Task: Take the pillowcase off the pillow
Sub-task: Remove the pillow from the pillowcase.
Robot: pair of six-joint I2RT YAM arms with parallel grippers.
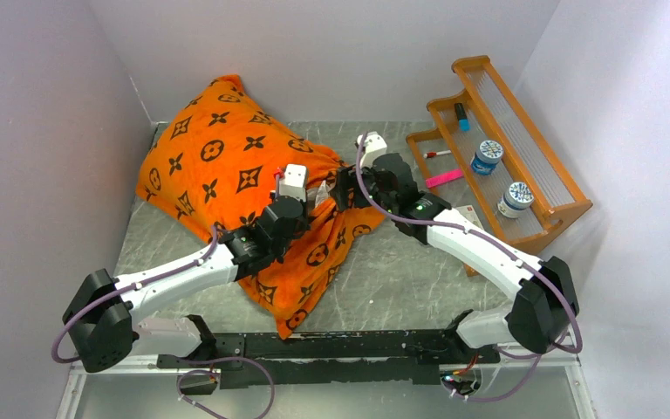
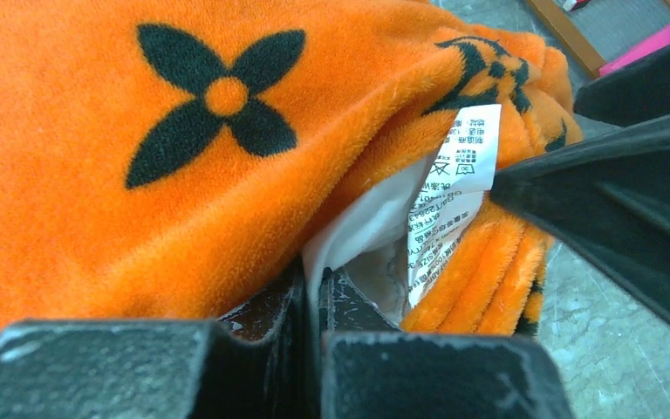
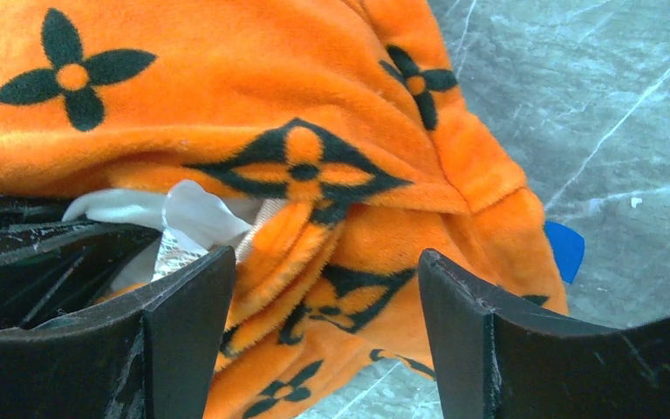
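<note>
The pillowcase [image 1: 227,161] lies right in front of both my pincers. It is a big orange heap with dark flowers and stars on it. From the left pincer it spreads away to the far left corner of the table [image 1: 401,271]. One flap runs back under the left arm, toward the arm bases.

The pillow [image 2: 362,223] is inside the case. I see only a small white bit of it. It peeps out of the open end of the case, just ahead of the left pincer's tips.

The left pincer [image 2: 312,284] is clenched. Its two fingers are pressed almost together. The white pillow cloth runs down into them, so it is nipping the pillow. A white label [image 2: 467,157] with tiny print hangs from the edge of the case, a little up and to the right of these tips.

The right pincer [image 3: 324,262] is released, with its fingers spread wide. A thick orange fold of the case sits between them. One of its fingers touches the label. The left pincer is just beside it on its left, tip near tip.

A small blue thing [image 3: 567,249] pokes out from behind the fold, just past the right pincer's right finger. Farther off to the right of that pincer stands a wooden rack [image 1: 523,140] with two small jars [image 1: 488,155] on it.
</note>
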